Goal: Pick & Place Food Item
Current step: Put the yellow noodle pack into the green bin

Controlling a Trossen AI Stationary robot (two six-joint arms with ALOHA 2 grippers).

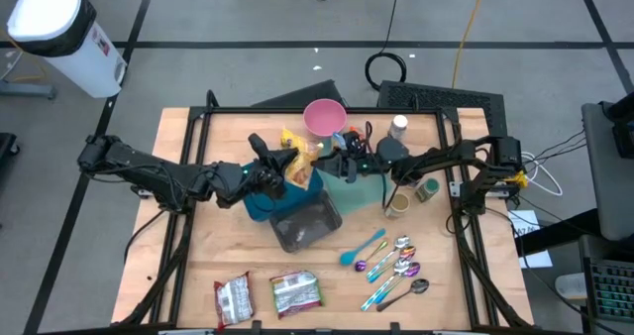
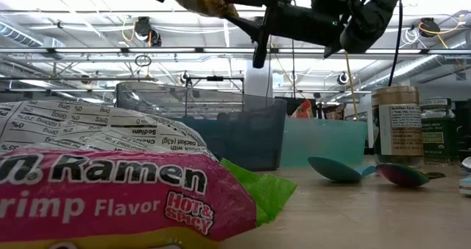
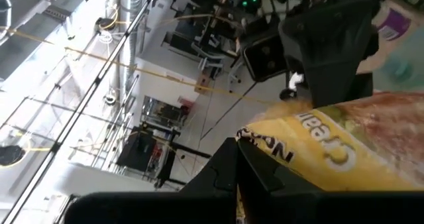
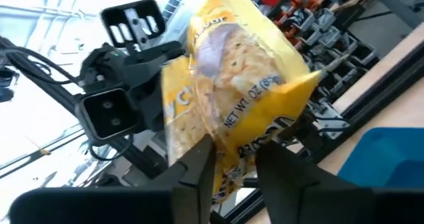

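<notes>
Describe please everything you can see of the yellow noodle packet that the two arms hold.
The yellow noodle packet is a crinkled plastic pouch with dark lettering and a picture of noodles. It hangs in the air above the teal bin, near the table's middle, touching no surface. The left gripper is shut on one end, and the right gripper closes its fingers around the other end. It looks tilted and slightly crumpled, still sealed as far as visible.
</notes>
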